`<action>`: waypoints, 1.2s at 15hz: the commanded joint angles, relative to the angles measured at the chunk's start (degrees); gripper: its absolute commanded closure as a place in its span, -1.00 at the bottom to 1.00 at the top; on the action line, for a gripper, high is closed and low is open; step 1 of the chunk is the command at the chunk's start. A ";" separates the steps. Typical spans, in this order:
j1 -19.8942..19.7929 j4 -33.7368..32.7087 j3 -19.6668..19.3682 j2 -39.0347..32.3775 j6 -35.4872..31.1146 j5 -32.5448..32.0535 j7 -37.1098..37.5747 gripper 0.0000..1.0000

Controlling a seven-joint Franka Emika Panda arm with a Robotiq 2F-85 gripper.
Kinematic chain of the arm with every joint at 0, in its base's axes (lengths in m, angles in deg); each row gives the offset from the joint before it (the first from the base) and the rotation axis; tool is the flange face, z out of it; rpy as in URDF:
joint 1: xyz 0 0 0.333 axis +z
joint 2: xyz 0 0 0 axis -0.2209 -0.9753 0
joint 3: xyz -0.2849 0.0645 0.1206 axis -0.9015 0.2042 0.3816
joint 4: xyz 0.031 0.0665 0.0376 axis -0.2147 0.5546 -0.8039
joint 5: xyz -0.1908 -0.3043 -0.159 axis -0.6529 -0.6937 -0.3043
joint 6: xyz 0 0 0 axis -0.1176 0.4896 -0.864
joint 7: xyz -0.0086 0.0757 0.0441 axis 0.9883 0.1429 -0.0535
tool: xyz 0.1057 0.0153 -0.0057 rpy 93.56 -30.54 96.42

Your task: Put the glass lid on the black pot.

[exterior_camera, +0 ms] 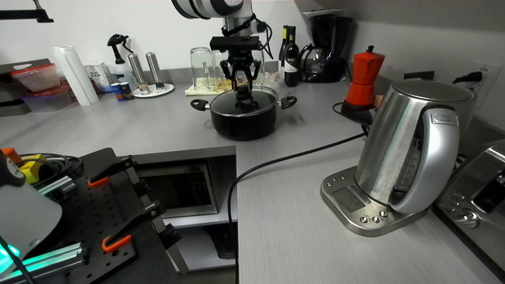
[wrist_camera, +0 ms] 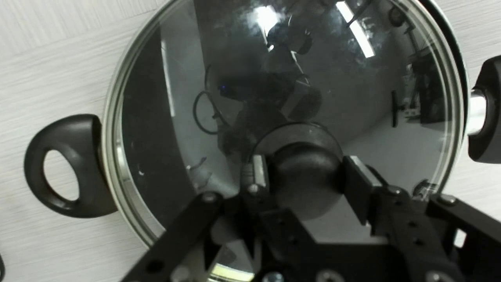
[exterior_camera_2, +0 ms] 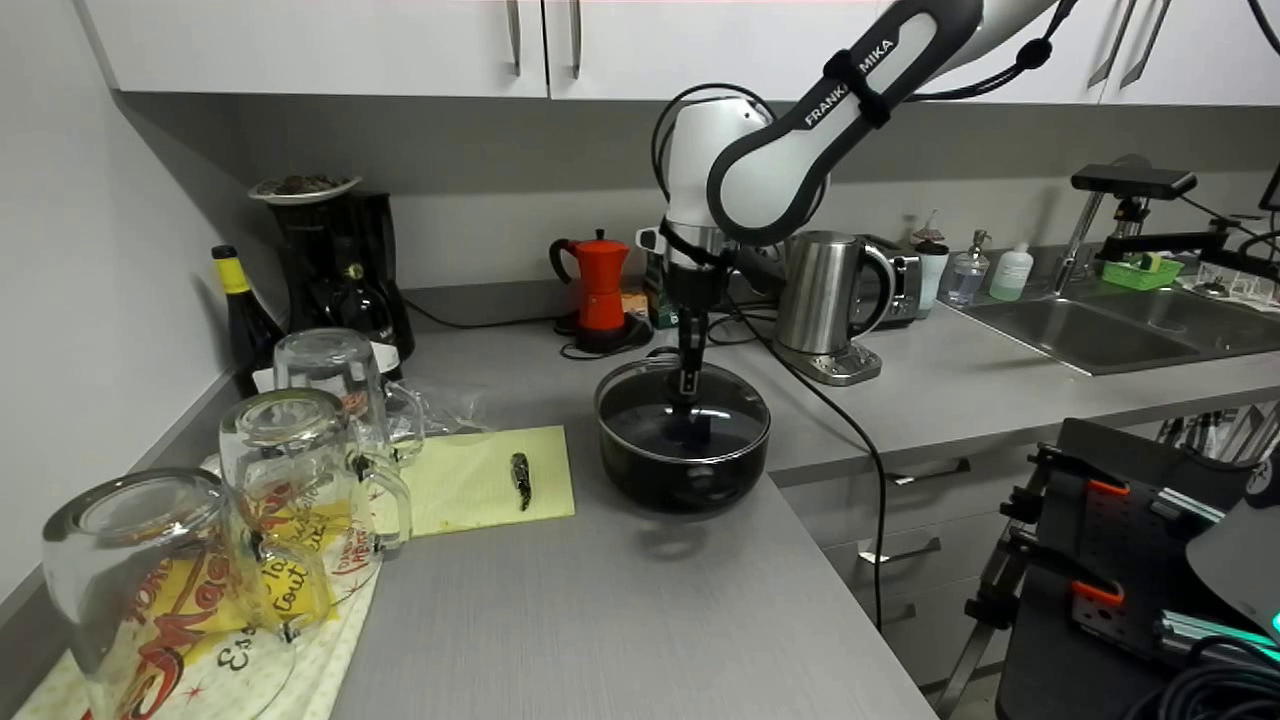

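Note:
The black pot [exterior_camera: 244, 127] stands on the grey counter in both exterior views [exterior_camera_2: 665, 485]. The glass lid [exterior_camera: 224, 103] lies across its top in both exterior views [exterior_camera_2: 645, 415]. In the wrist view the lid [wrist_camera: 235, 78] covers most of the pot, and a dark sliver of pot rim shows at the upper right. I cannot tell whether the lid is fully seated. My gripper [wrist_camera: 305, 172] points down over the lid's centre and is shut on its black knob [wrist_camera: 305, 160], one finger on each side. It also shows in both exterior views [exterior_camera: 244, 83] [exterior_camera_2: 688, 382].
Clear glass mugs [exterior_camera_2: 300, 450] stand on a cloth beside a yellow sheet [exterior_camera_2: 470, 485]. A red moka pot [exterior_camera: 365, 73], a steel kettle [exterior_camera: 378, 146], wine bottles [exterior_camera: 291, 57] and a coffee maker [exterior_camera: 329, 47] stand around. A black cord [exterior_camera: 300, 152] crosses the counter near the pot.

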 commanded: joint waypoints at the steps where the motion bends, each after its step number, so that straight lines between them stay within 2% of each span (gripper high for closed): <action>1: -1.51 1.36 1.10 1.74 0.15 2.98 -2.92 0.50; 8: -3.41 1.20 1.78 0.62 -0.01 6.44 -6.38 0.50; 18: -3.45 0.31 1.47 -0.94 0.52 6.27 -6.31 0.50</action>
